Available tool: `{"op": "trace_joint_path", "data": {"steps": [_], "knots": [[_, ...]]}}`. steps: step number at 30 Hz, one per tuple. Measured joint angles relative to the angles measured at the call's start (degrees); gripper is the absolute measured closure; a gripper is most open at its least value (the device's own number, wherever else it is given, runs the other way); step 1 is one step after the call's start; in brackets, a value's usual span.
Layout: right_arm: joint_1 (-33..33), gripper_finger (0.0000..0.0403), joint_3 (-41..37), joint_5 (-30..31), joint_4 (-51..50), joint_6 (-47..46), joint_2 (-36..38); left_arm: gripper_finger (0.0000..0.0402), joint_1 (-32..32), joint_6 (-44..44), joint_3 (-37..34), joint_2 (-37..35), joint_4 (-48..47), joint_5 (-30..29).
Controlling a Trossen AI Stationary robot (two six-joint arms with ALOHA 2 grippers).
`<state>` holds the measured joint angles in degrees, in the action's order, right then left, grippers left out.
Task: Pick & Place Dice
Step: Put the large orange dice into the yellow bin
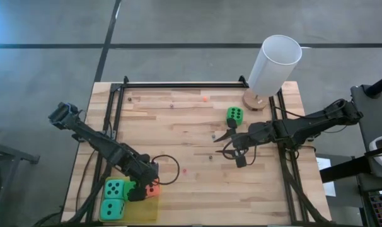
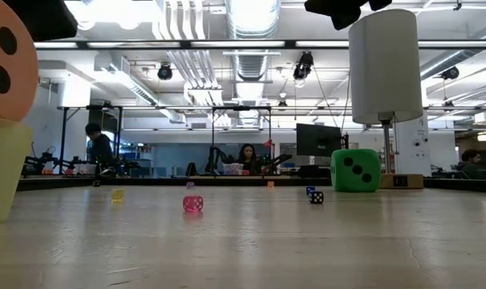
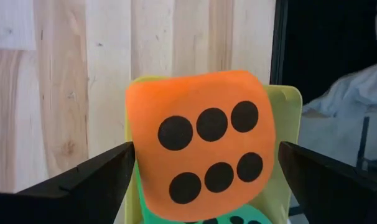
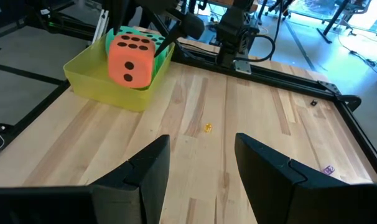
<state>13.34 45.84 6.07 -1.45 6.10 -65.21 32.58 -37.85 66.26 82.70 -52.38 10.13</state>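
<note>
White cylinder (image 1: 274,64): one, upright on round wooden base at far right table corner.

Yellow tray (image 1: 154,206): one, at near left corner.

Large dice visible: five. Two teal (image 1: 114,200), one green and one orange-red die (image 1: 152,188) in tray, one green die (image 1: 235,115) alone on table.

Orange-red die: cube, no long axis; six-pip face toward left wrist camera, between fingers, gaps both sides.

Left gripper (image 1: 138,192): over tray, fingers spread, released.

Right gripper (image 1: 231,140): just beside green die, fingers apart, holding nothing.
</note>
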Motion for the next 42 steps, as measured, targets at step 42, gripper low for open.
{"op": "trace_joint_path", "data": {"steps": [42], "knots": [[0.02,0.0223,0.00,0.00,0.00,-0.01,0.08,0.0002,-0.48,4.62,0.42,1.92,8.33,-3.55]]}}
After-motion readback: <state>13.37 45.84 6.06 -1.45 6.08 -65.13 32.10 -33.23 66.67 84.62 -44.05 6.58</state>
